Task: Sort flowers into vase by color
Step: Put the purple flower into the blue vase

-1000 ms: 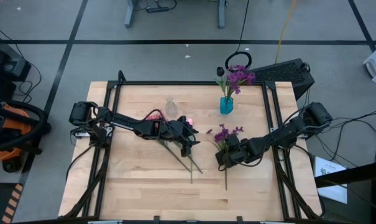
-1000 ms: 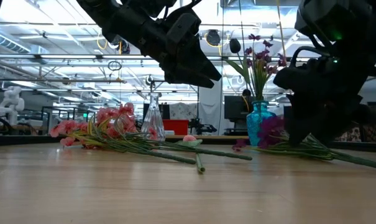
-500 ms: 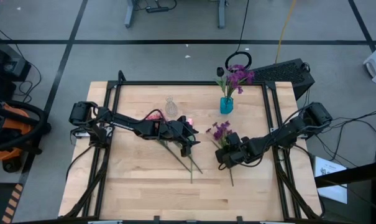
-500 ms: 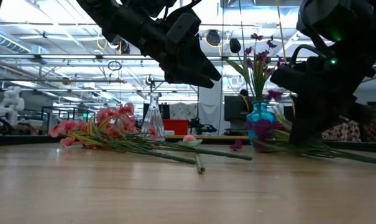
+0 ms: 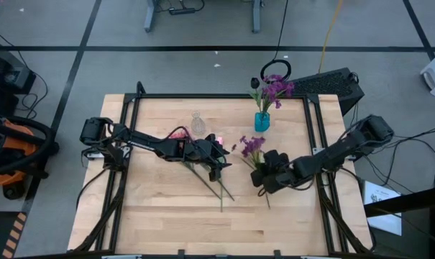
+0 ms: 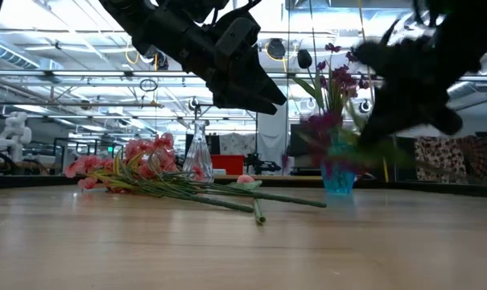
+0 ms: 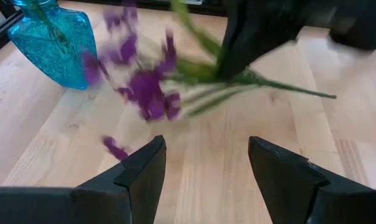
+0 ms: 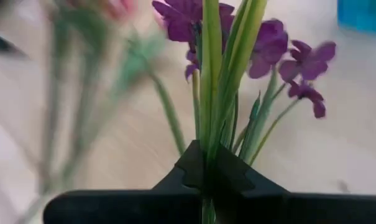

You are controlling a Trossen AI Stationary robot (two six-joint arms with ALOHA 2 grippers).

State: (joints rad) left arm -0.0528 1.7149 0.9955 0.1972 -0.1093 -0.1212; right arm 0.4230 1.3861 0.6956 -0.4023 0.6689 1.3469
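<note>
My right gripper (image 5: 264, 176) is shut on a purple spray (image 5: 251, 146), right of the table's middle. Its blossoms (image 8: 268, 43) stand beyond the fingers. My left gripper (image 7: 203, 168) hangs open above the stems of the pink flowers (image 5: 180, 134), touching nothing. The pink flowers lie flat on the wood (image 6: 122, 165), with a pink bud (image 5: 218, 139) beside them. A blue vase (image 5: 262, 121) at the far side holds purple flowers (image 5: 275, 90). A clear glass vase (image 5: 197, 124) stands left of it. My right gripper pinches the purple spray's bundle of green stems (image 8: 207, 152) between its two fingers, some way below the blossoms. The fingers slant down from the table's right side and lie across the stems. In the low view the spray (image 6: 323, 121) is lifted off the table, blossom end toward the left.
One purple blossom of the held spray hangs above the wood in front of my left gripper. A black frame (image 5: 217, 96) runs round the table's edges. Bare wood lies along the near side (image 5: 203, 230).
My right gripper has risen and tipped, carrying the purple spray up off the table. The blossom end has swung toward the far edge and the blue vase, and the stem's free end has come off the wood. My left arm has kept still.
</note>
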